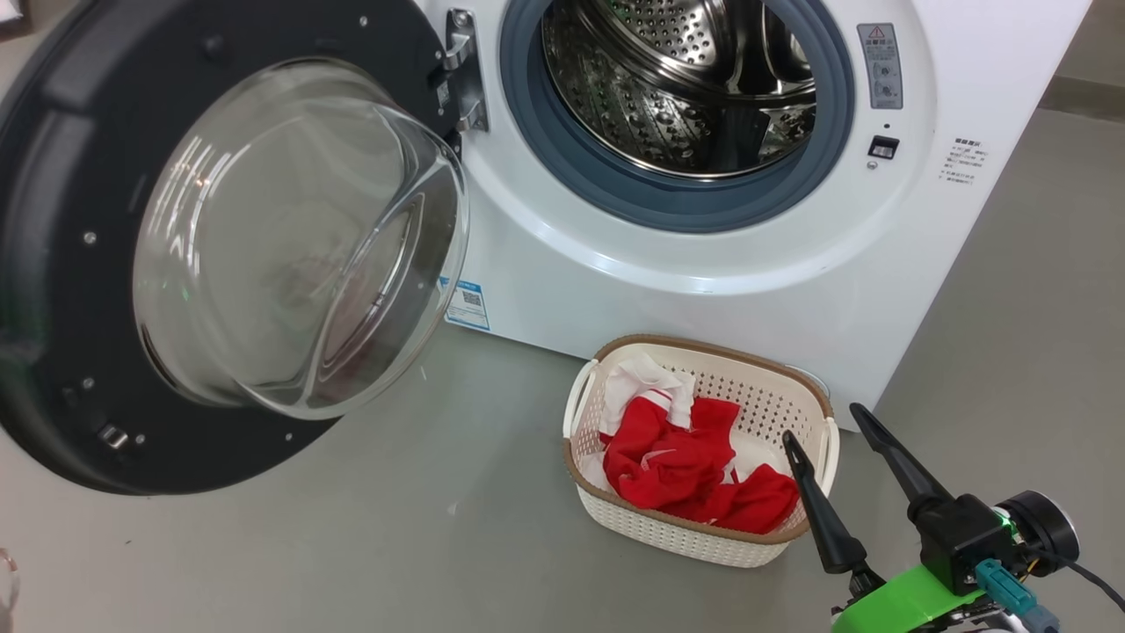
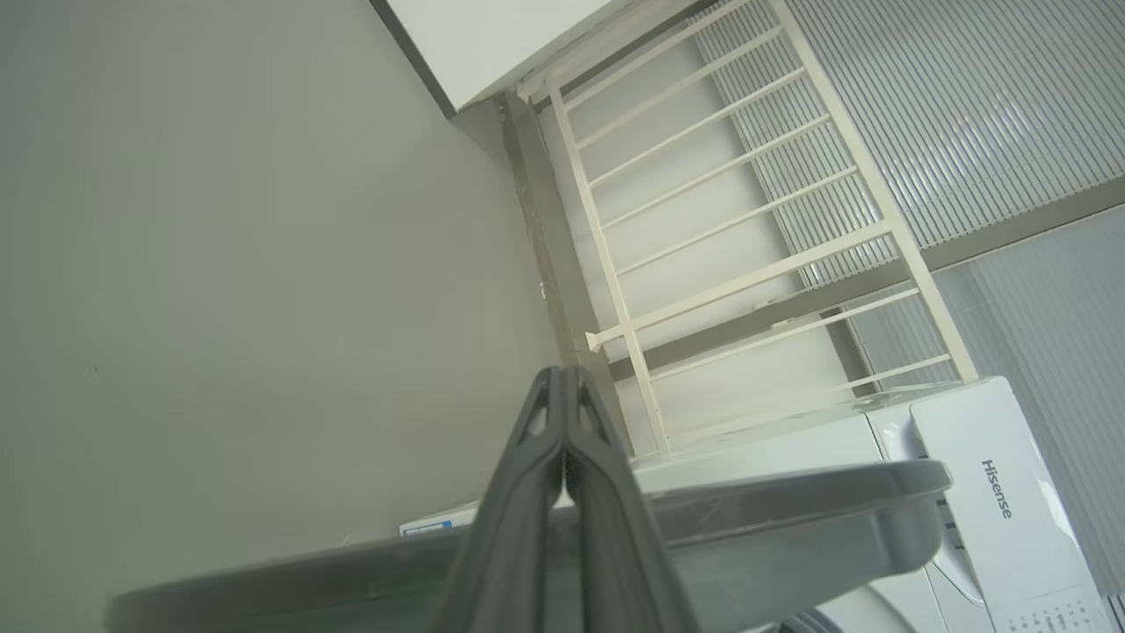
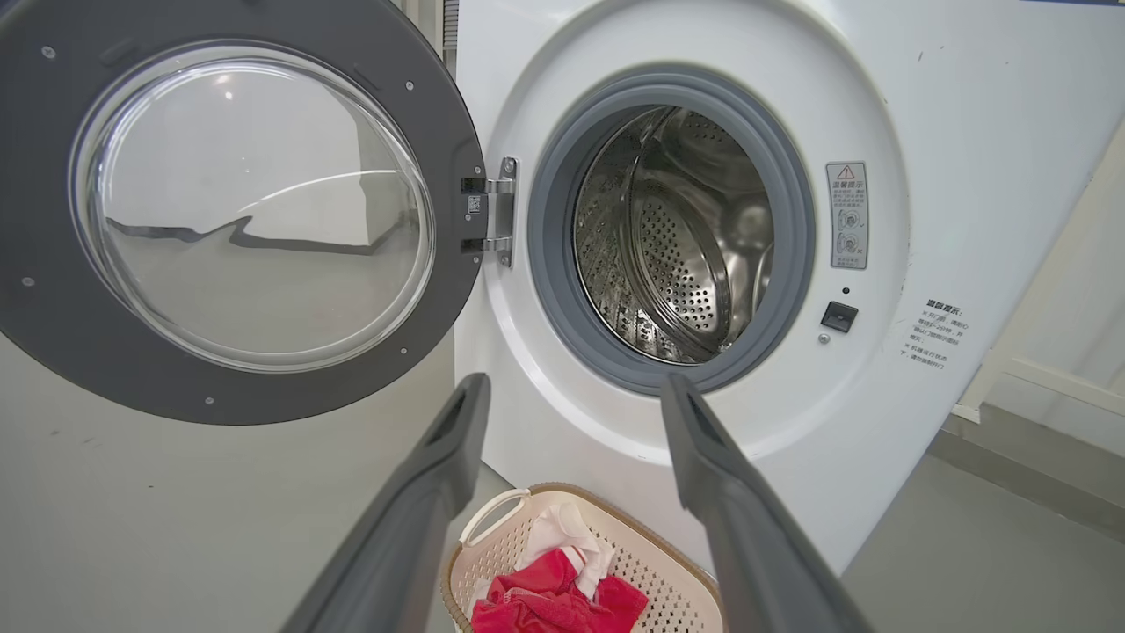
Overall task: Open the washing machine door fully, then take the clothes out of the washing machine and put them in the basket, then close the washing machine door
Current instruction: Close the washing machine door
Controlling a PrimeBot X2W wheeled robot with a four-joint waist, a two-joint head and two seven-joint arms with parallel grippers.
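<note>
Already the clothes (image 1: 694, 475) lie in the basket (image 1: 668, 532); the washing machine door (image 1: 53, 264) stands wide leftward, nearest the left gripper (image 2: 562, 378) (fingers pressed together, empty); the right gripper (image 1: 822, 422) gapes beside the basket.

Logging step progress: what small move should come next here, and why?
Probably start swinging the washing machine door shut: the clothes lie in the basket, the drum looks empty, the door stands wide open, and the shut left gripper sits by its rim.

Open drum mouth (image 1: 694, 88) beside wide-open door (image 1: 264, 237)
</note>
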